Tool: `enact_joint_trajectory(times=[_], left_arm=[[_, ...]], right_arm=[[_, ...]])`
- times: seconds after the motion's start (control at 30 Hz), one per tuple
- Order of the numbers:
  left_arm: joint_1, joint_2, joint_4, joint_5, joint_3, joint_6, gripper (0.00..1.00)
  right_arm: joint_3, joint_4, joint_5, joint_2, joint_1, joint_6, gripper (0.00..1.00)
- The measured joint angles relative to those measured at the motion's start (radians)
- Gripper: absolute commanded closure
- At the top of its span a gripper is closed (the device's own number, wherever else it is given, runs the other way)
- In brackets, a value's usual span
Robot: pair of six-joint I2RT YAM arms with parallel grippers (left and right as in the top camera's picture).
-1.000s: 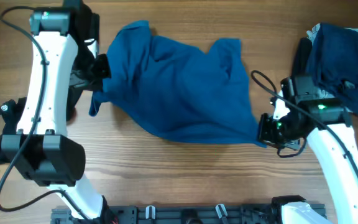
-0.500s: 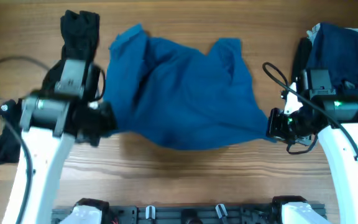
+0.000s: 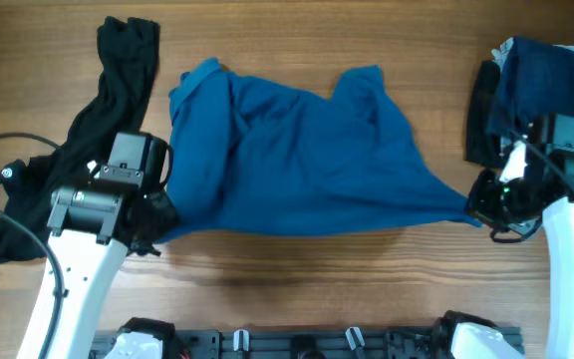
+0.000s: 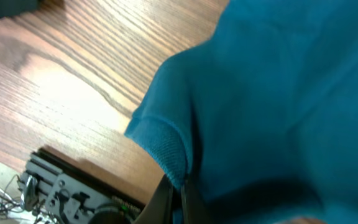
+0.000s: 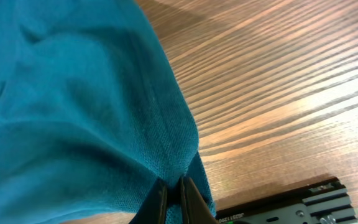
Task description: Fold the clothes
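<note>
The clothes lie on a wooden table. A medium-blue T-shirt [image 3: 297, 160] is stretched across the middle. My left gripper [image 3: 162, 221] is shut on its front left hem corner, and my right gripper [image 3: 474, 207] is shut on its front right corner. Between them the lower hem is pulled taut. In the left wrist view the ribbed blue hem [image 4: 166, 146] runs into the closed left gripper [image 4: 178, 186]. In the right wrist view blue cloth [image 5: 73, 106] bunches into the closed right gripper [image 5: 173, 183]. A long black garment [image 3: 118, 90] lies at the far left.
A pile of navy cloth [image 3: 551, 85] sits at the back right, with a black piece [image 3: 481, 100] against its left side. A black equipment rail [image 3: 297, 344] runs along the table's front edge. Bare wood [image 3: 297, 274] shows between the shirt and the rail.
My left arm has swung from the back left to the front left, carrying the shirt's corner. My right gripper has moved right, pulling the hem taut.
</note>
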Motion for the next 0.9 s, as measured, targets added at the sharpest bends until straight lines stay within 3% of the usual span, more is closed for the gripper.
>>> enact_joint_trajectory(times=[0.33,0.63,0.9], left_arm=[[0.0,0.246,0.226,-0.076,-0.001,-0.01,0.96],[0.0,0.332,0.625,-0.094,-0.003,0.064,0.96],[0.0,0.464,0.687,-0.095,-0.003,0.123,0.96]], right_arm=[[0.0,0.085,0.0,0.093,-0.049,-0.03,0.96],[0.0,0.245,-0.012,0.158,-0.049,-0.034,0.95],[0.0,0.305,-0.013,0.328,-0.049,-0.041,0.96]])
